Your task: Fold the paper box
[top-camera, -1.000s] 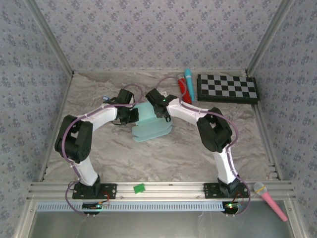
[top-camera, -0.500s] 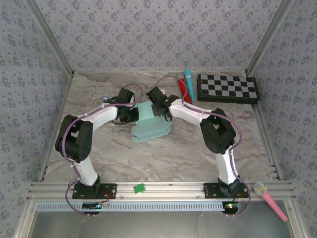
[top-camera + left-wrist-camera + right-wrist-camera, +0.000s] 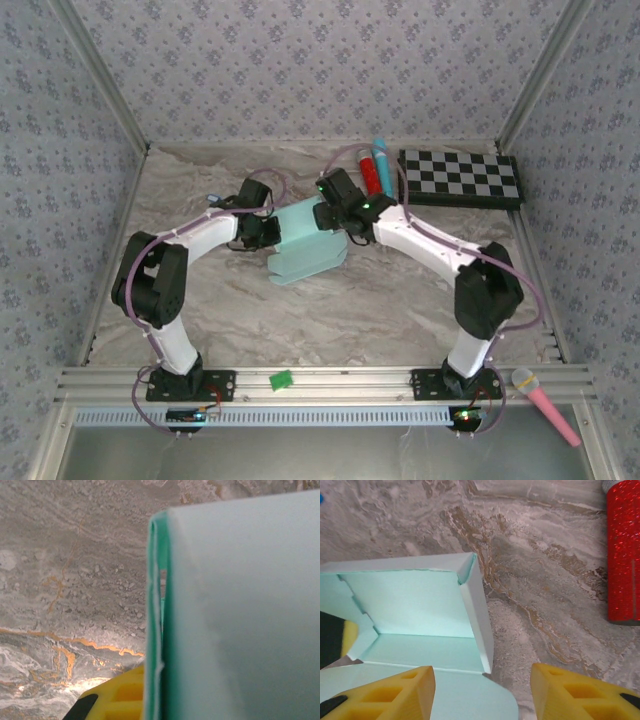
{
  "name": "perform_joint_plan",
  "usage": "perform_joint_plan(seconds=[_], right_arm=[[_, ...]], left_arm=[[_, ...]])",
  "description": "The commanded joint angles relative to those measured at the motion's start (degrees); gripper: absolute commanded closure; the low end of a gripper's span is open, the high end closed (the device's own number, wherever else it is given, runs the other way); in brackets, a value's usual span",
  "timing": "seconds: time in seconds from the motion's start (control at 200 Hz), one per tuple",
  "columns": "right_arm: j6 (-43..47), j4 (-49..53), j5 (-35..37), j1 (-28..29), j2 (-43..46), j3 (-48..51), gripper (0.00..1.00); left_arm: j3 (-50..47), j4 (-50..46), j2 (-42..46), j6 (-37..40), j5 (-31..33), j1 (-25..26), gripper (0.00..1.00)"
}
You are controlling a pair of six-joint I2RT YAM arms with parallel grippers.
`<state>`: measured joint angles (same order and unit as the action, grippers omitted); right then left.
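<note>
The right pincer (image 3: 482,694), jaws apart, hangs over the right end wall of the paper box (image 3: 415,605), whose long axis runs toward the left pincer (image 3: 264,232), clamped on its opposite edge.

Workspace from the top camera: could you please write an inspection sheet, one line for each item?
Surface: marbled table, flat.
Job's things: paper box, half folded, walls up, at the middle.
Clutter: checkerboard, red tube and blue pen at the far right; green block on the near rail; pink microphone at the near right.
Grippers: left gripper shut on the box's left edge; right gripper open at its right wall.
Cables: purple cable along each arm, no snag seen.
Surroundings: patterned walls, metal frame.
</note>
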<state>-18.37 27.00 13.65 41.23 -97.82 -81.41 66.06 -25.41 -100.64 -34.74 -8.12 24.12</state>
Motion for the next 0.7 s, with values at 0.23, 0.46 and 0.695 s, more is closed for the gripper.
perform_joint_plan(seconds=[0.23,0.46,0.695], right_arm=[[-1.53,5.87,-0.47,-7.06,10.75,6.78,0.45],[-2.49,6.75,-1.41,-11.8,14.57,11.77,0.44],[-3.4,5.97,-1.7,-13.31,16.92,16.19,0.45]], left_arm=[[0.39,-5.4,6.22,-14.11,4.18,3.22,1.0],[-2.32,-4.72,9.33,-29.64,2.57,5.58,1.0],[-7.95,-0.42,12.59,-43.87,0.82,7.73,1.0]])
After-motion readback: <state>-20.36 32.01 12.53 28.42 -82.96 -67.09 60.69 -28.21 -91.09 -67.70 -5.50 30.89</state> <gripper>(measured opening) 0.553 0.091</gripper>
